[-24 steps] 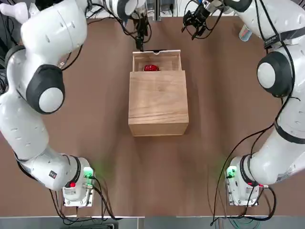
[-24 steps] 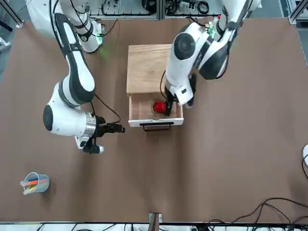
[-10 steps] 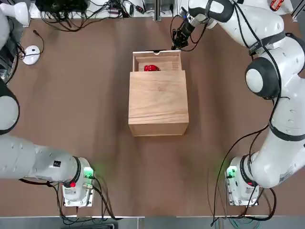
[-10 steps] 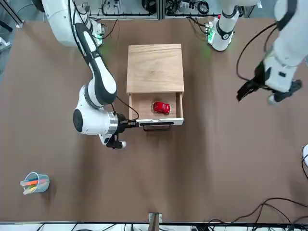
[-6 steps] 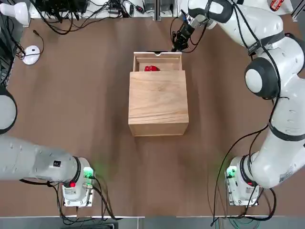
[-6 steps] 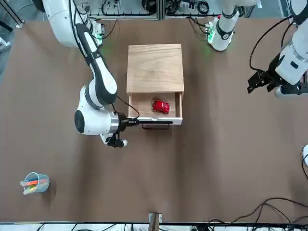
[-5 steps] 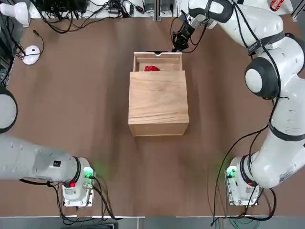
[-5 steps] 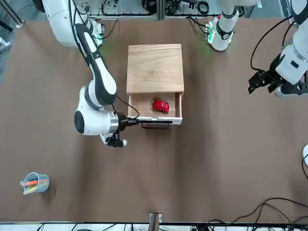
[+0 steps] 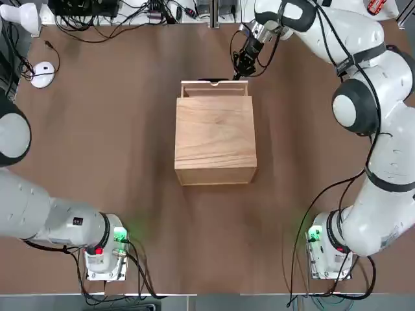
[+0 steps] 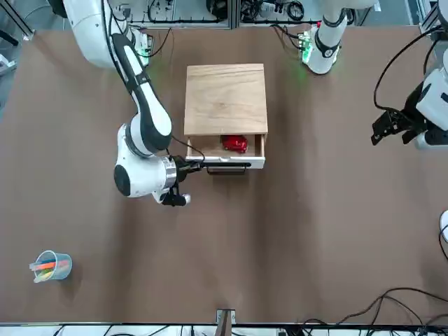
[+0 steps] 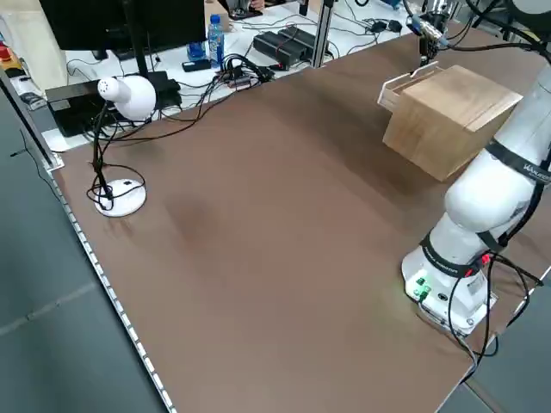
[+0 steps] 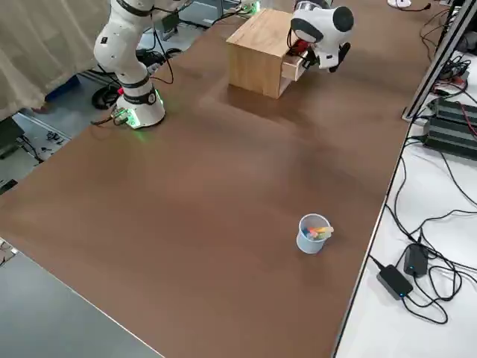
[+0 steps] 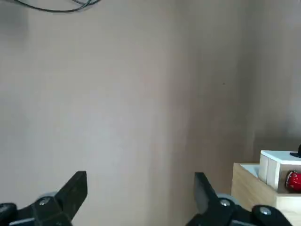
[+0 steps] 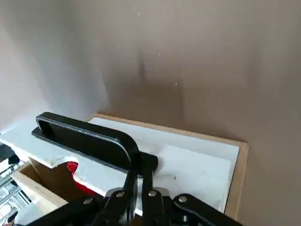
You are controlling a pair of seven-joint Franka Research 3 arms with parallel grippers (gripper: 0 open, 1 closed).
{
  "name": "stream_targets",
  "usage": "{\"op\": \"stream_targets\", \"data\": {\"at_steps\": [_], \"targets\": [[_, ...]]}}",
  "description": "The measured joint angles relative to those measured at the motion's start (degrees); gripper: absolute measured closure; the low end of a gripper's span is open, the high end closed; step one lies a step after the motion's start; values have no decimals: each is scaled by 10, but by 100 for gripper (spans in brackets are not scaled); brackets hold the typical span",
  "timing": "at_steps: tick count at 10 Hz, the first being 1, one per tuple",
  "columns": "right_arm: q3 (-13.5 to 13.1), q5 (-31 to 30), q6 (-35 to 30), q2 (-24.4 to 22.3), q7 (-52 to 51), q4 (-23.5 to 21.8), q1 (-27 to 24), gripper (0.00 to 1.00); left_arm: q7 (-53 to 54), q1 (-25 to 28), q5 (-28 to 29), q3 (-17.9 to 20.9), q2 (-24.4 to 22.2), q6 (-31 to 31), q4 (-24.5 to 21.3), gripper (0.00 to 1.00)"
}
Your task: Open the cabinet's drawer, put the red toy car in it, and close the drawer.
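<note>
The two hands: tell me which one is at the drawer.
The right hand, shut on the end of the dark handle. The left hand hangs open over bare table, far off to the cabinet's side.

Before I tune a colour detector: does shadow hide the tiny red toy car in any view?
Front view: tiny red toy car shaded under the light-wood cabinet top, yet readable; right wrist view: only a dim red sliver; top view: not visible.

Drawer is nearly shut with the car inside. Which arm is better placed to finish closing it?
Right. Its hand is shut on the end of the drawer handle, while the left hand hangs open far off to the side.
</note>
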Motion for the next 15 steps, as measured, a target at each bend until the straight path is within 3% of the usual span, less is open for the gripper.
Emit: {"op": "stream_targets", "data": {"at_steps": [3, 11, 13, 15], "targets": [[1, 0, -19, 0, 0, -6, 17, 89, 5, 40, 0, -38, 5, -18, 3, 0], [1, 0, -74, 1, 0, -13, 26, 88, 59, 49, 0, -48, 10, -20, 3, 1], [0, 0, -69, 0, 0, -4, 24, 75, 65, 51, 0, -44, 10, -20, 4, 1], [-6, 0, -64, -1, 0, 35, -2, 45, 65, 53, 0, -41, 10, -20, 4, 1]]}}
